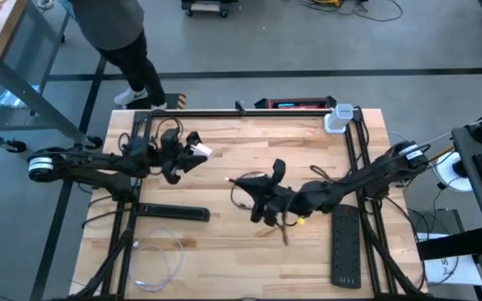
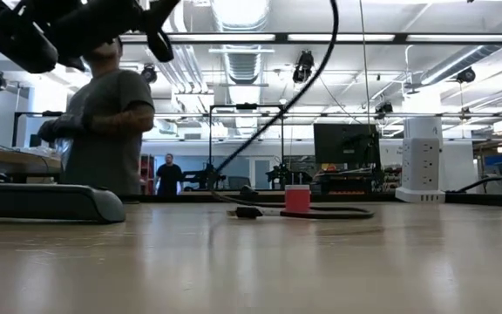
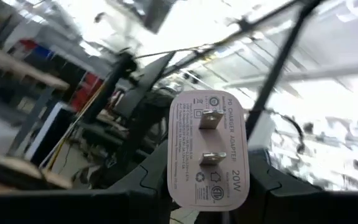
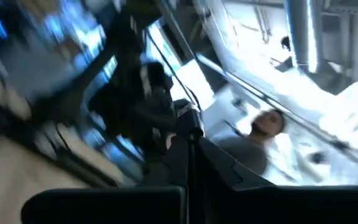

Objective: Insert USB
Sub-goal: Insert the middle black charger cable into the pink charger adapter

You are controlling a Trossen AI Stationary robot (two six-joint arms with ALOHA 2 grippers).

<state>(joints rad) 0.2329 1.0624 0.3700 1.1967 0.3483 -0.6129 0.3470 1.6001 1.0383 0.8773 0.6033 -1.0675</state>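
A white 20W charger adapter [image 3: 209,149] is lifted above the table's left half, with my left gripper [image 1: 184,157] shut on it; its two prongs [image 3: 211,119] face the wrist camera. Near the table's middle, my right gripper [image 1: 262,201] is shut on a black USB cable [image 1: 243,186], which loops toward the adapter side. In the low view the cable [image 2: 308,74] hangs down in an arc to the table, where more of it lies coiled [image 2: 321,212]. The right wrist view is blurred; the cable's end [image 4: 190,124] shows just past the fingertips. My left gripper pinches the adapter's two narrow sides [image 3: 174,163] between its fingers, low on the body. The pronged face points back along the fingers toward the wrist. The adapter is lifted clear of the table. My right gripper pinches the black cable near its end [image 4: 189,142] between shut fingers. A short piece sticks out beyond the fingertips. The held part is clear of the table and the rest hangs slack.
A black power strip [image 1: 346,244] lies at the right, a black bar [image 1: 174,213] at the left front, a clear cable [image 1: 159,255] near the front left. A white outlet tower [image 1: 339,117] stands at the far right. A person [image 1: 120,33] stands behind the far left corner.
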